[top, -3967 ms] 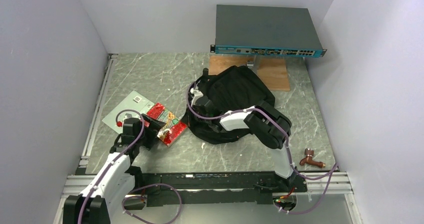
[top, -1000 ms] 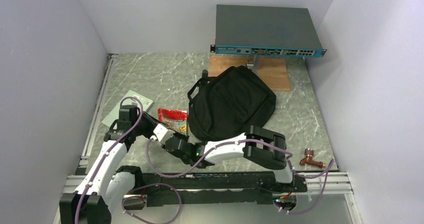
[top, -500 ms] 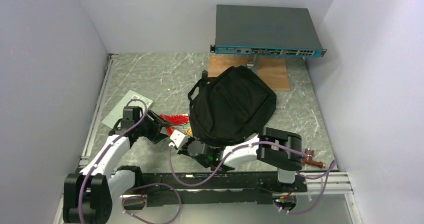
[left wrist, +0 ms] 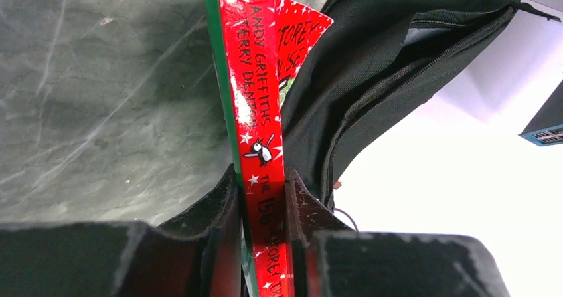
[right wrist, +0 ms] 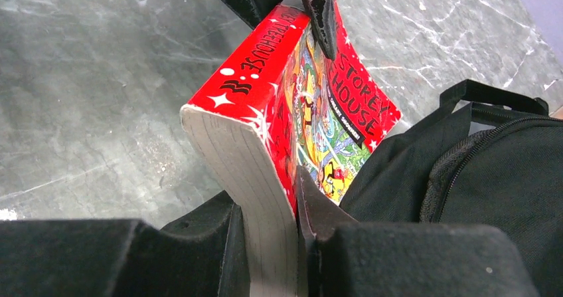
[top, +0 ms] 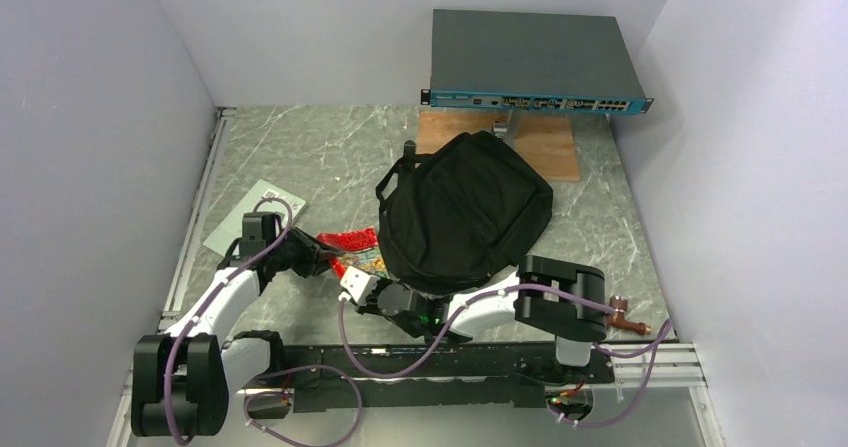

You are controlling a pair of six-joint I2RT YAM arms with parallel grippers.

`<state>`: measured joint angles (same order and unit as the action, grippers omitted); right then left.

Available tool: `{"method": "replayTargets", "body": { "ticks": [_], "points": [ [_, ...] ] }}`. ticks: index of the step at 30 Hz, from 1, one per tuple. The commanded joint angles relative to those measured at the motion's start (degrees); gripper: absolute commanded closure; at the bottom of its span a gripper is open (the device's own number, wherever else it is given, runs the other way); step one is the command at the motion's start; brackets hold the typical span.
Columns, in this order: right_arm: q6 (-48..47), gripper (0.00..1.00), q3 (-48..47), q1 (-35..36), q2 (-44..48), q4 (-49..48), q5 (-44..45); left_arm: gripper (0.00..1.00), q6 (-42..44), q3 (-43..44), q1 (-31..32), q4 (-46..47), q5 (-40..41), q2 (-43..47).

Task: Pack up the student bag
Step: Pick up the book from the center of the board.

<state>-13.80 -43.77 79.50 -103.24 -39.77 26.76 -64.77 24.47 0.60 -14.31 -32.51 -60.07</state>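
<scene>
Top external shows the student bag (top: 465, 212) lying slumped in the middle of the desk (top: 300, 157), its far end overlapping the wooden board (top: 555, 152) just before the grey rack box (top: 530, 62); left wrist view shows its zipper gaping. Touching the bag's left side is a red paperback (top: 355, 245) held on edge, with the left pincer (left wrist: 260, 189) clamped across its spine and the right pincer (right wrist: 271, 207) clamped on its page-edge corner. A flat pale card (top: 240, 217) lies far left, and a small brown fitting (top: 622, 315) sits near the desk's right edge.
</scene>
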Motion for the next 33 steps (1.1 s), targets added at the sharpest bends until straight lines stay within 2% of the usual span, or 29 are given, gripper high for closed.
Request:
{"method": "replayTargets", "body": {
  "ticks": [1,4,10,12,15,17,20,22,23,24,25,28,29,31,33],
  "points": [
    [4.11,1.00,-1.15,1.33,2.83,-2.47,-4.08,0.76,0.01,-2.53,0.10,10.16,-7.52,2.01],
    [1.03,1.00,-2.29,1.42,1.99,-1.56,-3.39,0.61,-0.26,-3.13,0.10,10.25,-8.59,2.05],
    [-0.74,1.00,-3.05,1.63,0.61,-1.48,-3.56,0.57,1.21,-3.41,0.10,9.34,-13.12,0.41],
    [-2.05,1.00,-3.28,2.43,0.29,-1.11,-2.42,0.51,2.60,-3.20,0.09,7.39,-13.02,0.35],
    [-3.72,1.00,-3.86,3.38,0.20,0.16,-1.19,0.50,4.34,-2.46,0.10,6.14,-13.92,-0.14],
    [-5.44,1.00,-4.12,3.79,-0.01,0.87,-0.90,0.52,7.58,-0.54,0.10,3.67,-12.81,-0.88],
    [-7.35,1.00,-5.65,4.57,-0.11,3.86,0.83,0.61,12.78,2.89,0.10,-2.21,-11.64,-2.48],
    [-8.33,1.00,-5.89,4.92,-0.03,4.53,1.93,0.74,16.00,4.43,0.07,-4.91,-10.77,-2.92],
    [-8.42,1.00,-6.46,4.94,-0.16,5.67,2.31,0.86,17.24,4.75,0.10,-5.74,-10.33,-3.02],
    [-8.07,0.91,-7.24,4.95,-0.08,7.06,2.71,0.96,18.18,4.73,0.10,-6.22,-10.08,-2.91],
    [-6.62,0.76,-8.00,4.96,0.59,8.72,3.01,1.00,19.09,4.71,0.10,-6.84,-9.87,-2.61],
    [0.55,0.34,-8.37,3.46,6.65,13.69,-0.42,1.00,20.34,4.62,0.10,-9.06,-7.65,0.77],
    [3.85,0.22,-9.71,2.16,8.74,18.84,-4.37,1.00,20.90,4.90,0.10,-10.05,-5.92,2.67],
    [9.77,0.15,-14.57,0.74,11.97,29.96,-7.45,1.00,22.72,6.14,0.10,-12.98,-0.42,7.26],
    [15.74,0.04,-16.45,-1.12,15.93,36.21,-11.88,1.00,24.43,7.35,0.11,-15.72,6.50,12.63]
  ]
}}
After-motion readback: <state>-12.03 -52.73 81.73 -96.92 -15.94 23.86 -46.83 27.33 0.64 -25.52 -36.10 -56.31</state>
